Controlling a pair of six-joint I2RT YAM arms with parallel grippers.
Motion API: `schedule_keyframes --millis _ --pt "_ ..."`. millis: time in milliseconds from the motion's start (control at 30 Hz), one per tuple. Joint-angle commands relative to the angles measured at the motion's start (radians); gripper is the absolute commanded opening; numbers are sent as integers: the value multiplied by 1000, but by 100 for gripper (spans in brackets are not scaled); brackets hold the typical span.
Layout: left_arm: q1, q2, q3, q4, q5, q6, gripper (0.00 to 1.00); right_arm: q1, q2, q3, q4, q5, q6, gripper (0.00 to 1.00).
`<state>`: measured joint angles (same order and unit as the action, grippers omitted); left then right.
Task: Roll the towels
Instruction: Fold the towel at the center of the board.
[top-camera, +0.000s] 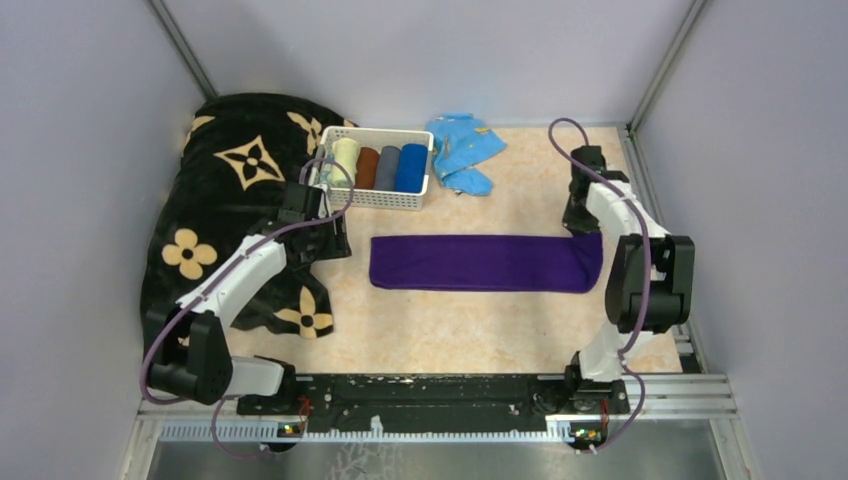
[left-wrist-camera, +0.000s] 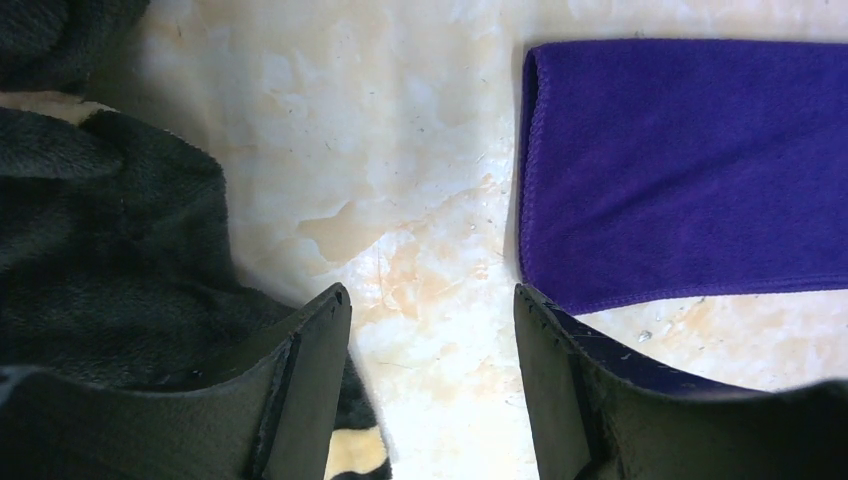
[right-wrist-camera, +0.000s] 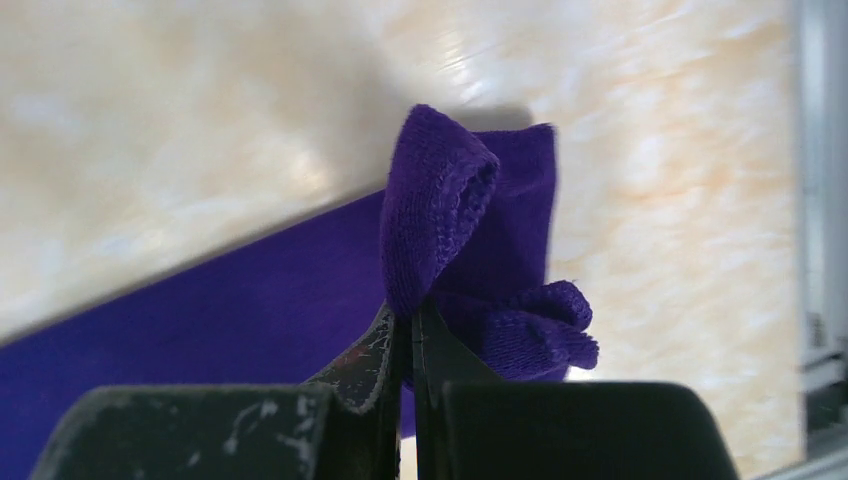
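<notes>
A dark purple towel (top-camera: 485, 263) lies folded into a long strip across the middle of the table. My right gripper (right-wrist-camera: 412, 318) is shut on the strip's right end, and the pinched purple towel (right-wrist-camera: 432, 205) bunches up above the fingertips. My left gripper (left-wrist-camera: 432, 300) stands open over bare table just off the purple towel's (left-wrist-camera: 680, 170) left end, nothing between its fingers. In the top view the left gripper (top-camera: 330, 238) sits left of the strip and the right gripper (top-camera: 583, 228) at its right end. A blue rolled towel (top-camera: 411, 167) and a pale yellow one (top-camera: 345, 160) stand in the white basket (top-camera: 385, 199).
The basket at the back also holds a brown roll (top-camera: 367, 168) and a grey roll (top-camera: 388, 168). A black blanket with tan flowers (top-camera: 230, 190) covers the left side. A light blue cloth (top-camera: 462, 150) lies right of the basket. Grey walls enclose the table.
</notes>
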<state>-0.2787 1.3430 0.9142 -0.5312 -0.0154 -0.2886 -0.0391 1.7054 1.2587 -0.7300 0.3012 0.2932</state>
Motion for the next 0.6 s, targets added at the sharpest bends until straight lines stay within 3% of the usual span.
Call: schedule_keyframes --millis 0,167,567 --pt "1 11 26 22 59 -73 67 117 -120 -15 6 -199 146 0" --pt "1 48 5 54 109 -142 67 301 -137 10 65 -343 295 0" --pt "1 179 -39 188 242 -243 59 646 41 205 136 -355 432 0"
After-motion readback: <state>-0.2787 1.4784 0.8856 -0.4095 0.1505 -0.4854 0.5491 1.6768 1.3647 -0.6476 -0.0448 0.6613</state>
